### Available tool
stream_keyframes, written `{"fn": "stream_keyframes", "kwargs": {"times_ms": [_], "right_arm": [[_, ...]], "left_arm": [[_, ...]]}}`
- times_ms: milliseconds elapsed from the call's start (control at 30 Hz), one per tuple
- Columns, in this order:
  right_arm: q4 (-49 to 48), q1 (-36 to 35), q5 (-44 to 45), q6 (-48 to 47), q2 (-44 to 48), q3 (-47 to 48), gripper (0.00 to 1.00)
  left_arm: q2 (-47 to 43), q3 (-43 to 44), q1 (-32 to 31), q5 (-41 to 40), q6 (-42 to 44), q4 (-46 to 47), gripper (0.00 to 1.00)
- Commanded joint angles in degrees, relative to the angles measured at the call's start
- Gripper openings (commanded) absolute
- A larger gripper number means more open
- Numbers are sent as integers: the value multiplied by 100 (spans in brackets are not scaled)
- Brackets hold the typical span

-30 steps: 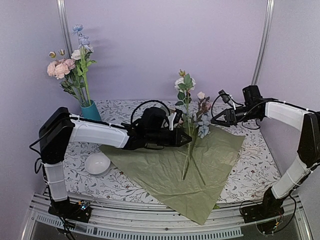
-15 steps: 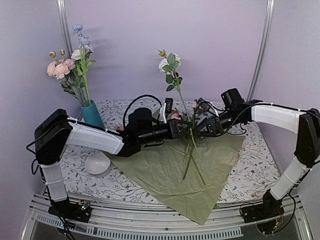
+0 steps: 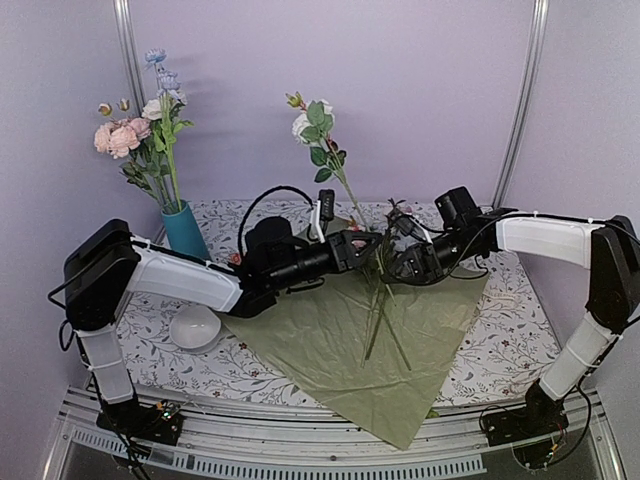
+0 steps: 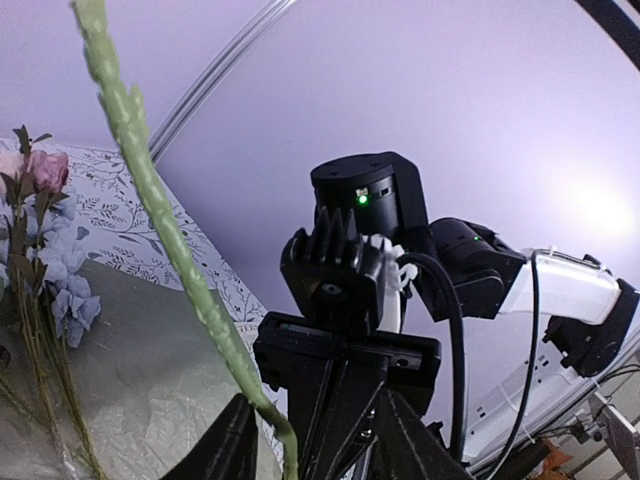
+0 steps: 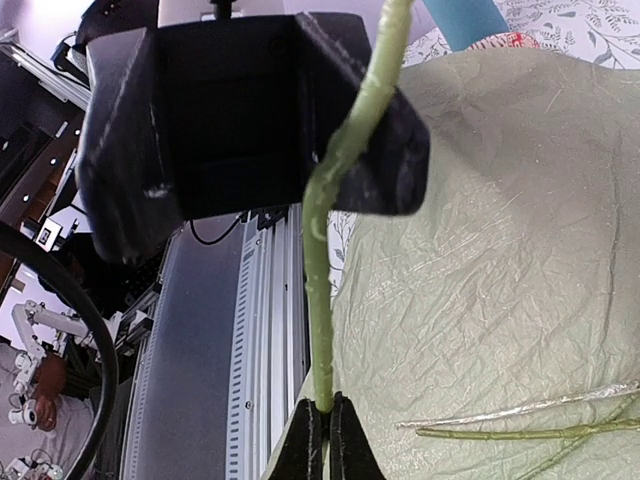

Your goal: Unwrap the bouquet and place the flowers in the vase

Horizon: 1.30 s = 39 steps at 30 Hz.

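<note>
Flower stem [image 5: 319, 290] sits clamped in right end effector [image 5: 326, 425], left end effector [image 4: 312, 420] parted around it.

The left claw [image 3: 377, 241] and right claw [image 3: 391, 264] crowd the stem [image 3: 345, 190]; vase [image 3: 184, 222] stands apart.

Same build both sides: white shells on left arm [image 3: 185, 272] and right arm [image 3: 548, 238] links, black joint housings. Left gripper [image 3: 372, 243] matte black, angular. Black cable loop [image 3: 268, 198] at left wrist, another black cable [image 4: 455, 330] off right wrist. Finned black housing [image 4: 335, 245] there, green LED [image 4: 362, 198] lit.
</note>
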State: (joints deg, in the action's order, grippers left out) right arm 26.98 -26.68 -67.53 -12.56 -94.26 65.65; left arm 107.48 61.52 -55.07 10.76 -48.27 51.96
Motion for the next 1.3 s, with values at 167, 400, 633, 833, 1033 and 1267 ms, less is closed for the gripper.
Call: {"fn": "stream_keyframes", "kwargs": {"times_ms": [167, 400, 633, 833, 1033, 1267], "right_arm": [[92, -103, 106, -402, -62, -175, 0], [105, -184, 170, -430, -24, -189, 0], [112, -231, 254, -474, -11, -203, 0], [389, -221, 426, -605, -31, 29, 20], [819, 625, 398, -1440, 447, 254, 59], [-468, 829, 1442, -1476, 1221, -924, 66]], "left_arm": [[-183, 186, 545, -189, 11, 210, 48], [-24, 594, 790, -100, 7, -16, 50], [60, 675, 837, 47, -142, 156, 29], [-1, 741, 902, 342, -148, 177, 1], [-651, 750, 954, 702, 339, -562, 0], [-1871, 496, 1018, 538, 1552, -2541, 0]]}}
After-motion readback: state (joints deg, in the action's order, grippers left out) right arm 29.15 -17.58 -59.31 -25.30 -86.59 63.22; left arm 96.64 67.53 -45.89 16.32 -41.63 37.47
